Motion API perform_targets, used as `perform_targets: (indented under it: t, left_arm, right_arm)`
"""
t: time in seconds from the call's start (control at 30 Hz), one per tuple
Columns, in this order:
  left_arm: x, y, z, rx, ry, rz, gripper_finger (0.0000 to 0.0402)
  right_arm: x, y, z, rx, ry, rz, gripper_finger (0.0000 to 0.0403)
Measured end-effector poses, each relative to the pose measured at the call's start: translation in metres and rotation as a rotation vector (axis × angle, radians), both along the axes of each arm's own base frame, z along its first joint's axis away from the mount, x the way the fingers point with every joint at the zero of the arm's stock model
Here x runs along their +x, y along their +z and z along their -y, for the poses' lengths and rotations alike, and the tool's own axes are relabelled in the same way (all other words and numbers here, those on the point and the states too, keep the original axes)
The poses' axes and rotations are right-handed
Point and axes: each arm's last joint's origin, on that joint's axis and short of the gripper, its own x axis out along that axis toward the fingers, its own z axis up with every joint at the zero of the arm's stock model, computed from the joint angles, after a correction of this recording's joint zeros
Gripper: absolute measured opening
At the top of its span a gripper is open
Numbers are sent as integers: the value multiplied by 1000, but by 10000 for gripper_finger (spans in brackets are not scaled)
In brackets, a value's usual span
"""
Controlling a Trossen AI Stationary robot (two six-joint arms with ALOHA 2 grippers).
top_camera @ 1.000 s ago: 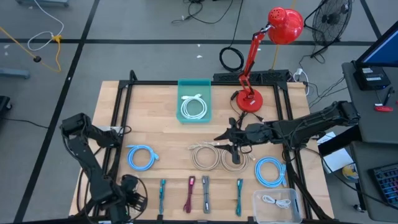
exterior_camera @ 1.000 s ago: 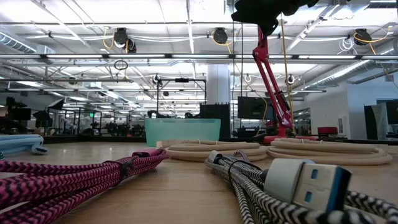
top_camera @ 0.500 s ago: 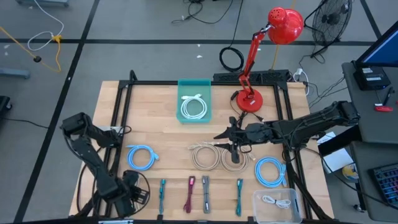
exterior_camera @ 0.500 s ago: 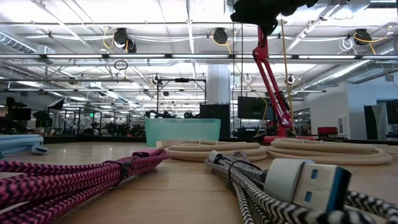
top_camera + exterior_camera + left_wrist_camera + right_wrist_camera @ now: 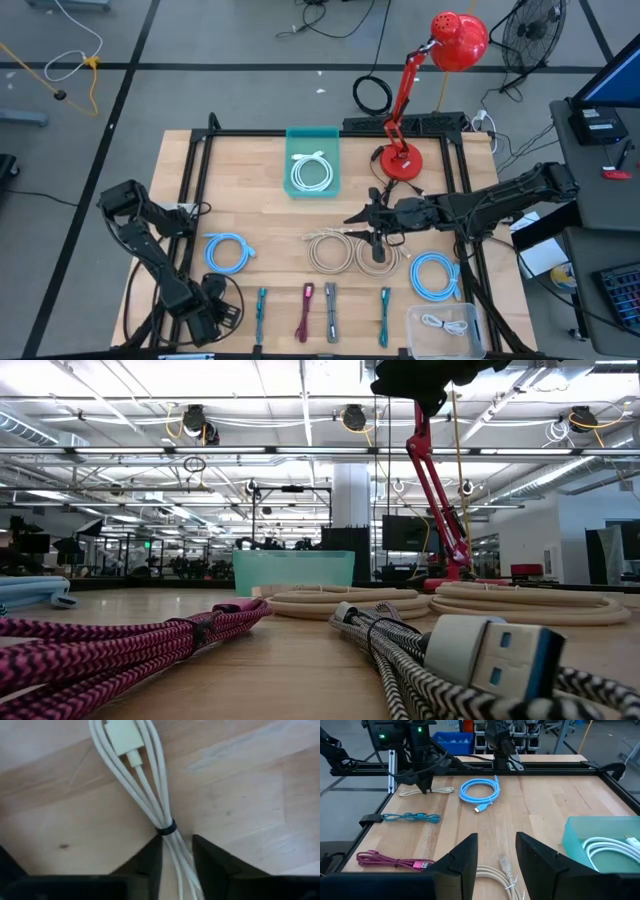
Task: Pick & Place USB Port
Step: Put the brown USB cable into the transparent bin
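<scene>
At the wooden table's (image 5: 270, 215) front-left corner, the left gripper (image 5: 176, 857) is down on a bundled white USB cable (image 5: 145, 790) — its two dark fingers (image 5: 150, 860) narrowly parted, the strands running between them just below the cable's black tie (image 5: 166, 827). The right gripper (image 5: 495, 852) hangs partly open and empty over the coiled beige cables (image 5: 350, 250) near the table's middle. A translucent teal bin (image 5: 313, 160) holding a white coiled cable (image 5: 312, 172) sits at the back edge — beside a red desk lamp (image 5: 425, 80).
</scene>
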Motion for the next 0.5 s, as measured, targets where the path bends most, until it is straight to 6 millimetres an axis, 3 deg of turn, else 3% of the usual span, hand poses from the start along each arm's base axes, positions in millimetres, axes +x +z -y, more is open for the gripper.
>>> perform_targets:
  t: [0.13,0.33,0.5]
  left_arm:
    - [2,0,-2,7,-25,-2,14]
    - [14,6,-1,63,-88,125,7]
    - [33,45,0,142,-170,369,4]
  right_arm:
    - [0,0,0,2,2,0,128]
    - [0,0,0,13,4,-2,128]
    - [0,0,-1,54,-5,4,128]
